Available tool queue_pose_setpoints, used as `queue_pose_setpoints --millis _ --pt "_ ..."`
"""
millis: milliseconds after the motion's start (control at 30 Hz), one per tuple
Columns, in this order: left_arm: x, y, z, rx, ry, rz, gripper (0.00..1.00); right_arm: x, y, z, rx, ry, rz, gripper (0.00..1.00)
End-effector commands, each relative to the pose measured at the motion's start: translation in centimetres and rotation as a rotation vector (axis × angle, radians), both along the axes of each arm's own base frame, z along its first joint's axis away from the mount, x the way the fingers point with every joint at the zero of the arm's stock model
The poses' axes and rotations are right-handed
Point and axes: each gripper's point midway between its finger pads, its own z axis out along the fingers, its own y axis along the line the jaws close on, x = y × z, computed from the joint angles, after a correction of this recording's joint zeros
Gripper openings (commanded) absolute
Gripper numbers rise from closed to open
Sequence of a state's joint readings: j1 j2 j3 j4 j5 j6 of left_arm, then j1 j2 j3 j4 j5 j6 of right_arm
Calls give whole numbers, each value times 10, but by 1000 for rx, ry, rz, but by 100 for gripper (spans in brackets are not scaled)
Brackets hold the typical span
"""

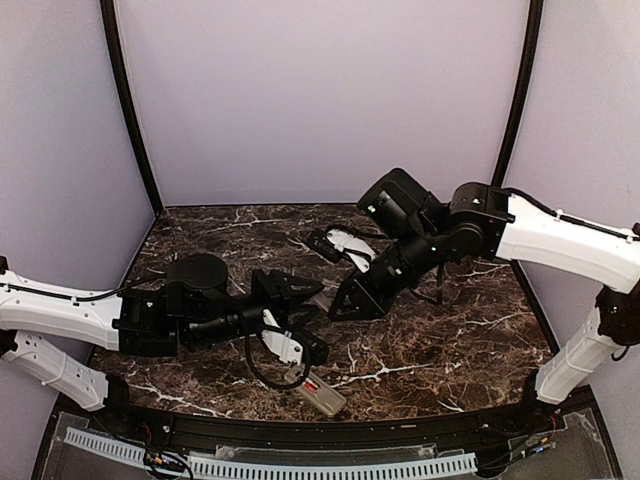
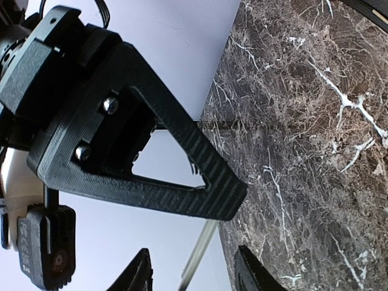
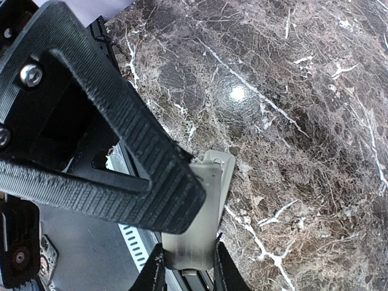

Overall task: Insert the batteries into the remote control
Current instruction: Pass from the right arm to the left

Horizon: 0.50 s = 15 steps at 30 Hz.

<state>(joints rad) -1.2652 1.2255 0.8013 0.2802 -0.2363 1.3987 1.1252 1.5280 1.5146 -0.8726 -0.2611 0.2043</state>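
The remote control (image 1: 328, 402) is lying back-up on the dark marbled desk (image 1: 450, 340), at about 6 o'clock in the top view. It is close to the front edge and well apart from both grippers.

The right arm (image 1: 560, 240) is reaching in from 3 o'clock, folding down toward the middle of the desk. The left arm (image 1: 70, 315) is stretching in low from 8 o'clock. Their tips are meeting near the centre.

The left gripper (image 2: 193, 267) is closing, its two fingers about half open. In its own wrist view a thin grey strip is passing between them, seemingly touching neither.

The right gripper (image 3: 188, 267) is clenching a flat grey cover (image 3: 203, 206). Its fingers are pressing on the two long sides of the cover at 6 o'clock in the right wrist view. The cover is sticking out past the tips toward 12 o'clock and hanging above the desk. Its gripped end is blurring out, so I cannot tell more about that end.

One ribbed finger (image 3: 121, 145) of the left gripper is crossing in from 10 o'clock and overlapping the cover's left edge. Whether it is touching the cover, I cannot tell.

A red battery (image 1: 313, 386) is showing on the remote control's back, toward its 10 o'clock end. Whether it is sitting fully in the compartment is too small to tell.
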Motion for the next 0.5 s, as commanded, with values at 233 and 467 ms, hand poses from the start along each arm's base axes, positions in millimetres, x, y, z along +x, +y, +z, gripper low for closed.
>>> queue_pose_setpoints --millis 233,467 --pt "-1 -4 0 36 -28 -23 23 1 10 15 43 -23 7 6" --pt "4 -4 2 36 -33 5 11 0 12 14 44 -21 17 6"
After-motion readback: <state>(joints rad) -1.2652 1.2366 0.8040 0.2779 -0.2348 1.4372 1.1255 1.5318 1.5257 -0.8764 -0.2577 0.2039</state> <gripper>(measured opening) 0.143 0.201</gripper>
